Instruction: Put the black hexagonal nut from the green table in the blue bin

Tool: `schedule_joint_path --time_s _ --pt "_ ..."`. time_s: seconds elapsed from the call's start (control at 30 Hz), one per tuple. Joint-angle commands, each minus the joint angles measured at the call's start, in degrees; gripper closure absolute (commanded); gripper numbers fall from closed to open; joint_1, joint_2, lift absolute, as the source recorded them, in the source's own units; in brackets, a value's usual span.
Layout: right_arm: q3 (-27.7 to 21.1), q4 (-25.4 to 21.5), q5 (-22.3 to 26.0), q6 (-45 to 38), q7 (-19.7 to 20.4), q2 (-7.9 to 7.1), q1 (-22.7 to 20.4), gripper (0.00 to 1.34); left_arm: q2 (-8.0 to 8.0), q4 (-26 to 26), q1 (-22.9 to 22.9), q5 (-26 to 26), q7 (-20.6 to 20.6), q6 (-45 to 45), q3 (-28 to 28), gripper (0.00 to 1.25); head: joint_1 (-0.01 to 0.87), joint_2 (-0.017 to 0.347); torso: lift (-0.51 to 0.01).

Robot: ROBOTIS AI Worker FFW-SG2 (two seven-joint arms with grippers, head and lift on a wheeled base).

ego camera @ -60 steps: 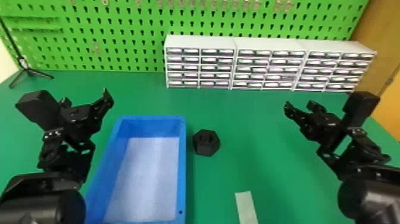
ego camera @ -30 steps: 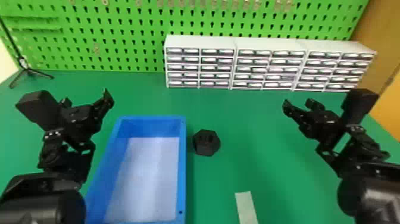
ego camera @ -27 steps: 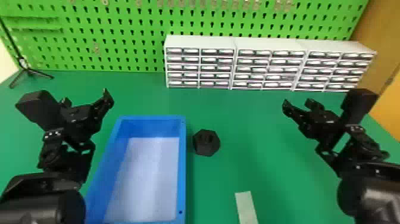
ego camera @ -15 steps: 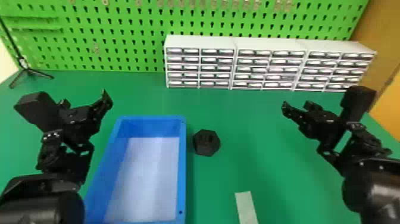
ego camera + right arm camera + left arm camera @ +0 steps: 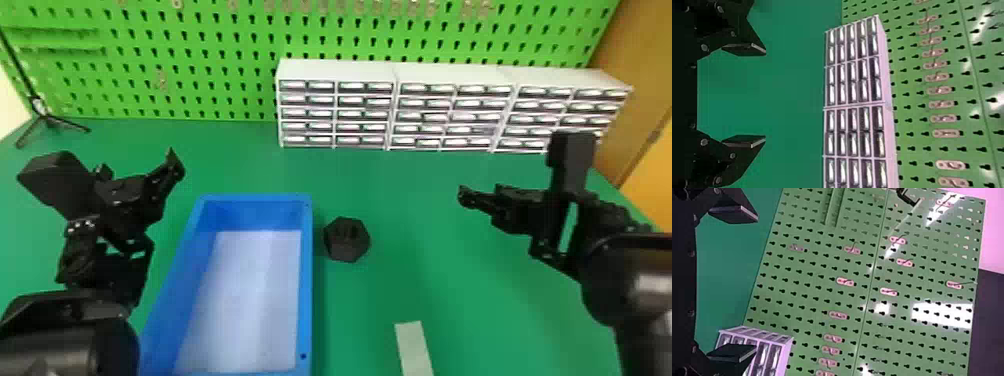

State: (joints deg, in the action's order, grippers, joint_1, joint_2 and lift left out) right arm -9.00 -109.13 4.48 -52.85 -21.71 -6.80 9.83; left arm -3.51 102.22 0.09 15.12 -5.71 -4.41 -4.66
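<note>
Just beside the blue bin (image 5: 306, 280), on the green tabletop (image 5: 430, 200), lies a matte black hexagonal nut (image 5: 347, 250), chunky and six-sided with a recessed middle, while the left gripper's fingers stand wide apart and the right's only partly open.

In the head view, the tabletop (image 5: 425, 200) is brightly and fairly evenly lit, with a faint, soft shadow cast along the right side of the blue bin (image 5: 306, 280). Pale highlights are thrown back by the drawer units (image 5: 340, 70) by the tabletop's far edge. In both wrist views, streaks and patches of white glare are reflected off the pegboard (image 5: 809, 274).
</note>
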Motion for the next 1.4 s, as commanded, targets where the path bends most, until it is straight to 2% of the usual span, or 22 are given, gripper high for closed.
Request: schedule_joint_path --time_s 0.0,0.47,0.77,0.97,1.37 --pt "1.9 -1.4 -1.4 -6.9 0.0 -0.5 1.5 0.47 0.0 0.0 0.0 0.0 0.0 0.0 0.0 0.13 0.692 0.008 -0.097" --pt "11.0 -3.7 -7.1 -23.3 -0.1 -1.29 7.2 0.47 0.0 0.0 0.1 0.0 0.0 0.0 0.1 0.13 0.692 0.008 -0.097" --pt "15.9 -4.3 -8.4 -31.2 -0.1 -1.73 10.5 0.47 0.0 0.0 0.0 -0.1 0.0 0.0 0.2 0.13 0.692 0.008 -0.097" --pt "17.8 -5.4 -11.1 -34.4 -0.1 -1.11 11.7 0.47 0.0 0.0 0.1 -0.2 0.0 -0.1 0.3 0.13 0.692 0.008 -0.097" --pt "20.8 -5.2 -11.0 -35.9 -0.1 -0.76 12.9 0.47 0.0 0.0 0.0 -0.4 0.0 -0.1 0.4 0.13 0.692 0.008 -0.097"
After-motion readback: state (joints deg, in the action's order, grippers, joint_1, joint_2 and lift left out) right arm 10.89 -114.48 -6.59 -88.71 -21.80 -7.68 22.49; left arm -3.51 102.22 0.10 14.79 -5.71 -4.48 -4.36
